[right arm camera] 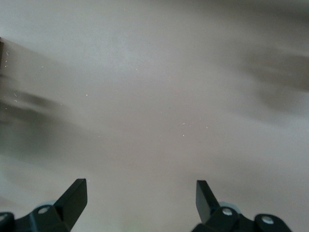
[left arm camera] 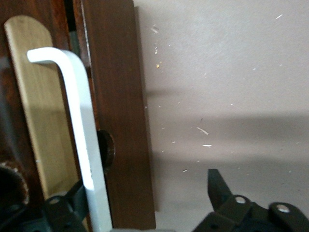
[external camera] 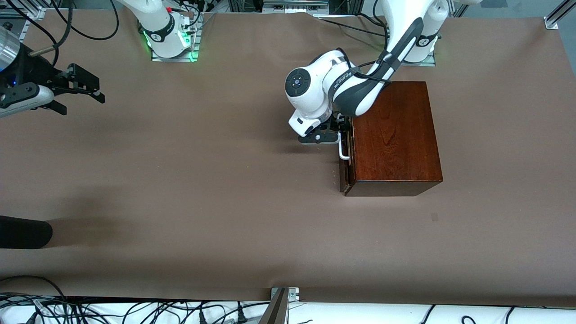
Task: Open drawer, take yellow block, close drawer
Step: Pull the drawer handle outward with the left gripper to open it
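The dark mahogany box (external camera: 393, 135) stands toward the left arm's end of the table. Its drawer (external camera: 345, 173) faces the right arm's end, and its front sits close against the box. The white bar handle (external camera: 343, 152) runs along that front and also shows in the left wrist view (left arm camera: 82, 125). My left gripper (external camera: 342, 129) is at the handle, open (left arm camera: 145, 181), with one finger on each side of the bar and the drawer front (left arm camera: 118, 121). My right gripper (external camera: 81, 102) is open and empty (right arm camera: 140, 186), waiting in the air at the right arm's end. The yellow block is hidden.
A brown mat (external camera: 202, 180) covers the table. A black rounded object (external camera: 22, 231) reaches in at the edge of the right arm's end. Cables and a metal bracket (external camera: 281, 301) lie along the edge nearest the front camera.
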Action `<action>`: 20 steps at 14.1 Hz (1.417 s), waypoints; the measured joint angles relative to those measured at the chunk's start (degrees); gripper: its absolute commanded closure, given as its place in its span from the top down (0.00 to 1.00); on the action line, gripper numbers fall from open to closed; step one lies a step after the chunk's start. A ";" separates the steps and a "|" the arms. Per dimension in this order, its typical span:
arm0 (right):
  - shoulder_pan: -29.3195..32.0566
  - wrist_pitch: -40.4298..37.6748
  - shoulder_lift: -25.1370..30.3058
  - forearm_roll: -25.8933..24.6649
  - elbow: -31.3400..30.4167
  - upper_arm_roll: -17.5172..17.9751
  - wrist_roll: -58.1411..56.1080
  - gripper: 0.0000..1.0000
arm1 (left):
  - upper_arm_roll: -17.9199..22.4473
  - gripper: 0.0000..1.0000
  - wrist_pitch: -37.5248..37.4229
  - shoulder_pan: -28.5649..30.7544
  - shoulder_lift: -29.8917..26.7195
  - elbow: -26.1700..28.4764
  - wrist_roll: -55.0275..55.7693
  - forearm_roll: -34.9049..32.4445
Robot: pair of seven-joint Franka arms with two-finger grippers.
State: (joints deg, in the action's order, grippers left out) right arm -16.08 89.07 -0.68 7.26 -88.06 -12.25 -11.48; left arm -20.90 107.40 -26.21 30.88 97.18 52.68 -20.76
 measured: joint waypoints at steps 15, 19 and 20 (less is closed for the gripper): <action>-0.04 -1.72 0.17 0.14 0.00 0.01 -1.39 1.00 | 0.43 1.00 10.10 -5.67 3.42 -4.08 9.53 -0.97; -0.04 -1.94 0.17 0.15 0.00 0.05 -2.61 1.00 | 0.25 1.00 10.57 -6.30 4.91 -7.20 9.95 -0.96; -0.04 -1.98 0.17 0.16 0.00 0.06 -2.75 1.00 | 0.24 1.00 10.56 -6.39 4.98 -7.58 9.95 -0.96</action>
State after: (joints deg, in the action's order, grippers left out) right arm -16.12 87.09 -0.51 7.41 -88.06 -12.19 -14.22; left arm -20.65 117.97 -32.60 35.86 89.61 62.63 -21.73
